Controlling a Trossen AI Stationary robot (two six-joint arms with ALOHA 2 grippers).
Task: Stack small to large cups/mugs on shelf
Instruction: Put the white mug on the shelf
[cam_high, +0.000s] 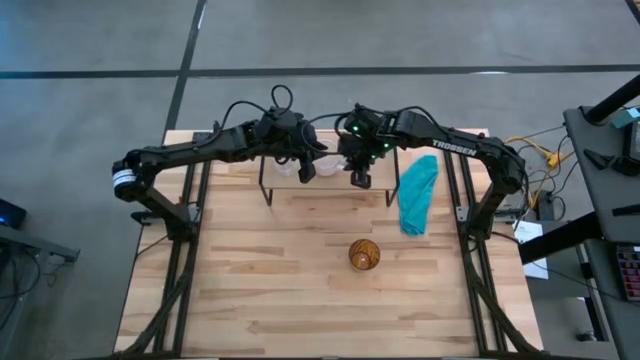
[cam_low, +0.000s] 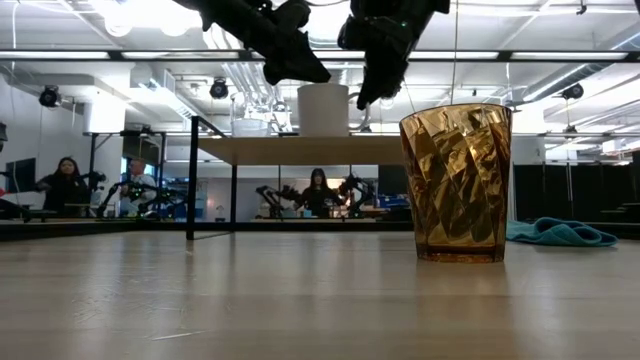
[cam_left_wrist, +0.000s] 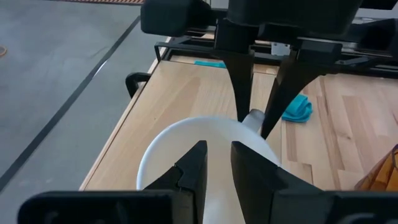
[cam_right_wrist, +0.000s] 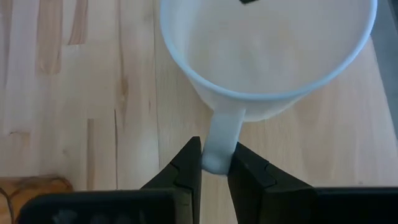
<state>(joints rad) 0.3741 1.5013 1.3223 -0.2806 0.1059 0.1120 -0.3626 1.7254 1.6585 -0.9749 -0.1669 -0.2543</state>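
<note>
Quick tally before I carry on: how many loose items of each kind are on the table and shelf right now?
white mug: 1
clear glass cup: 1
amber tumbler: 1
teal cloth: 1
Total: 4

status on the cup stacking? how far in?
Roughly midway. Looks done: small clear glass cup sits on the shelf. In hand: white mug is over the shelf, its handle pinched by the right end effector; the left end effector is over its mouth. Left: amber tumbler stands untouched on the table.
</note>
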